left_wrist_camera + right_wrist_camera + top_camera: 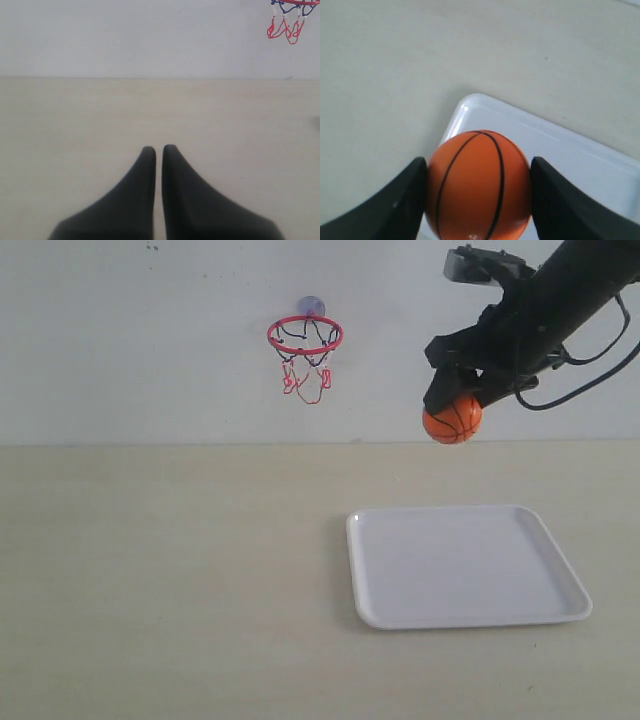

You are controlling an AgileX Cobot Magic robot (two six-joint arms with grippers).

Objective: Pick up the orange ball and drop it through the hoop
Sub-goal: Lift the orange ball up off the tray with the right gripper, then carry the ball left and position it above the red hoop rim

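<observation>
The orange ball [452,419] with thin black seams hangs high above the table, held by my right gripper [455,400]. In the right wrist view the ball [478,184] fills the gap between the two black fingers [395,205], which press on both its sides. The hoop [305,336], a red ring with a black-and-red net on a suction cup, is fixed to the wall up and to the left of the ball. Its net [286,27] shows in a corner of the left wrist view. My left gripper [158,149] is shut and empty over bare table.
A white tray [465,565] lies on the beige table below the held ball; its corner [470,105] shows under the ball in the right wrist view. The left arm is out of the exterior view.
</observation>
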